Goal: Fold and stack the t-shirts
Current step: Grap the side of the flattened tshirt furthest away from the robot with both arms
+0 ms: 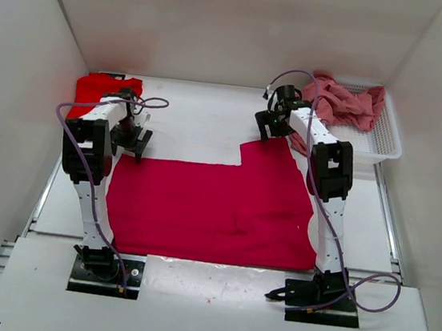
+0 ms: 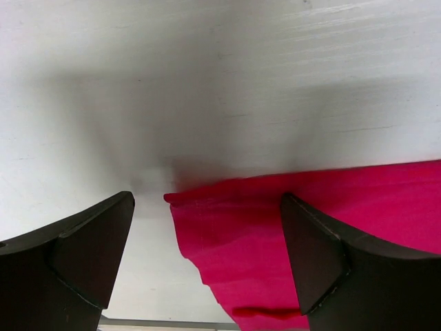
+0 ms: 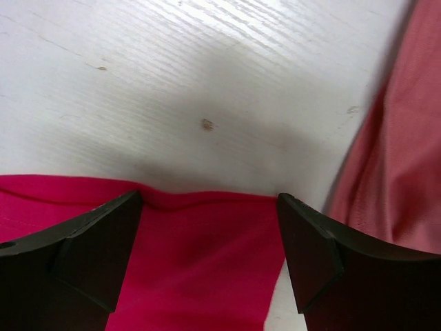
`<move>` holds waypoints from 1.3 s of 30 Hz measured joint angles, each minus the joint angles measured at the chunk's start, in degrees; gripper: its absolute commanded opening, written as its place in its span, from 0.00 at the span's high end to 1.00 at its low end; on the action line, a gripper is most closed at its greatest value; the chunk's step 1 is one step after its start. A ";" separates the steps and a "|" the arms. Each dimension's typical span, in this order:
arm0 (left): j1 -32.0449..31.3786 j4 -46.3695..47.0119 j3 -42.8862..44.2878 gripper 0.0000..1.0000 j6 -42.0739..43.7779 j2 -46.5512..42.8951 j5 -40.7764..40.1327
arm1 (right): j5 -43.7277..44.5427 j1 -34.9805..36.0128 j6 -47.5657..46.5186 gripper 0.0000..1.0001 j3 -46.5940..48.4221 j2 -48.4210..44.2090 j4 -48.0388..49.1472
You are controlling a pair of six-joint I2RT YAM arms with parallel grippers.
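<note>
At the far left corner of your table (image 1: 203, 111), the bright red shirt (image 1: 105, 89) lay in a soft, rumpled heap against the wall. Just right of it your left gripper (image 1: 133, 140) hung with its dark, wedge-shaped fingers (image 2: 79, 255) spread wide and gripping nothing, over the far left corner of the crimson-magenta shirt (image 1: 216, 205). From the left wrist camera that corner showed as a thin, slightly wavy edge of smooth knit on the matte white table, between the two fingers; you could not tell whether the tips touched it. The crimson-magenta shirt was spread flat across the middle of the table between your two arms, a broad stepped shape. Its far edge ran straight from the left, then jumped farther away on the right, with faint creases through the middle. Your right gripper (image 1: 273, 123) stood at that far right corner, jaws likewise apart and closed on nothing, the cloth's edge passing under both fingers. The table there was white with fine grain lines and a small brown speck (image 3: 206, 125). Right of the gripper, the dusty salmon shirt (image 1: 345, 104) sat crumpled in the white mesh basket (image 1: 385, 145), one finely ribbed fold spilling out toward the right arm, just beside the crimson cloth's corner.
</note>
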 measured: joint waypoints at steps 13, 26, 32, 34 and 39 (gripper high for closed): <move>0.28 0.13 0.17 0.35 -0.31 0.09 -0.24 | 7.74 0.31 -1.81 0.23 -0.55 -0.52 1.42; -1.27 0.28 -0.79 1.00 1.36 0.07 -1.33 | -1.22 -3.02 -1.57 0.20 -5.92 -4.26 -1.18; -1.99 0.11 -2.82 1.00 2.38 -1.64 -1.20 | -9.81 -3.08 -0.83 0.19 -5.90 -7.67 -3.17; -2.03 -0.04 -4.81 1.00 2.58 -3.21 -1.16 | -11.30 -2.89 -0.50 0.20 -5.70 -9.44 -3.17; -1.31 -1.05 -8.17 1.00 2.99 -6.36 -0.48 | -10.49 -2.25 0.55 0.26 -5.68 -12.39 -2.69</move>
